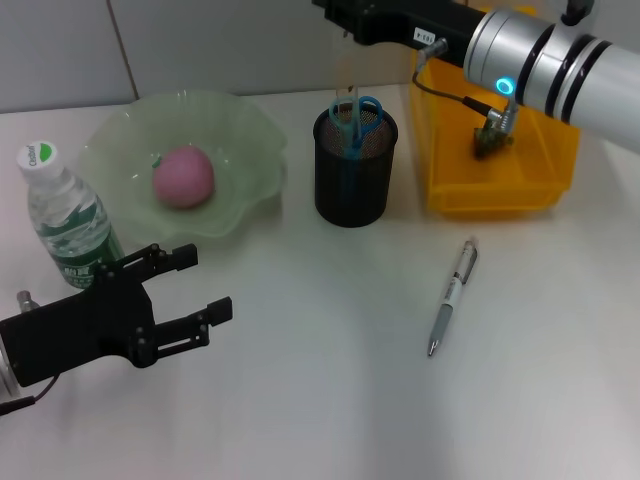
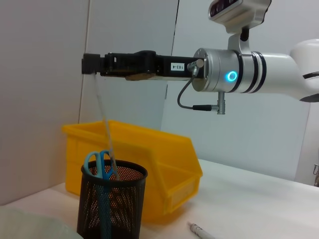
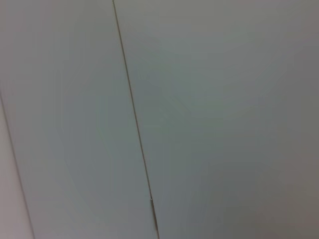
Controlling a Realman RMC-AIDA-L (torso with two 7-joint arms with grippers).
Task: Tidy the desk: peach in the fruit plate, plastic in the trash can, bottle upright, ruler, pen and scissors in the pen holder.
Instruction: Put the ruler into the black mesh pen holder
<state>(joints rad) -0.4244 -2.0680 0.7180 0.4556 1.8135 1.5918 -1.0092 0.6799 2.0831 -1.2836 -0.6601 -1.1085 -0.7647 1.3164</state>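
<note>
White desk (image 1: 330,380): ruler (image 2: 103,127) under right tool (image 2: 89,64).

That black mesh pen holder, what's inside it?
Blue-handled scissors stand in the pen holder, with a clear ruler that the right tool holds from above. The mesh wall hides the bottom.

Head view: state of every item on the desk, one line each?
peach: in the fruit plate
bottle: upright, capped
scissors: in the pen holder, handles up
ruler: clear, hanging from the right gripper, lower end in the holder
pen: lying on the desk, not yet stowed
trash can: open-topped
left gripper: jaws open, empty, beside the bottle
</note>
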